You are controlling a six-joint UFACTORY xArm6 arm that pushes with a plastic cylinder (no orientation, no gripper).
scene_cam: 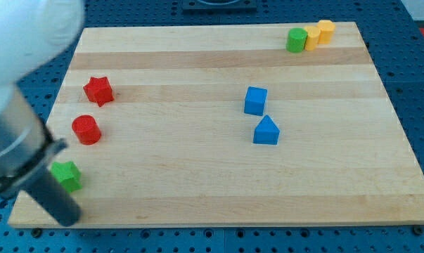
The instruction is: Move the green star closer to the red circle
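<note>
The green star [67, 175] lies near the board's bottom left corner. The red circle [86, 130] lies a short way above it and slightly to the right. My tip [70, 215] is at the board's bottom left edge, just below the green star, and the dark rod runs up-left past the star's left side. I cannot tell whether the rod touches the star. The arm's blurred white and grey body fills the view's left edge.
A red star [98, 91] sits above the red circle. A blue cube [255, 100] and a blue wedge-shaped block [266, 131] lie right of centre. A green block [296, 40] and two yellow blocks [312, 36] [325, 31] cluster at the top right corner.
</note>
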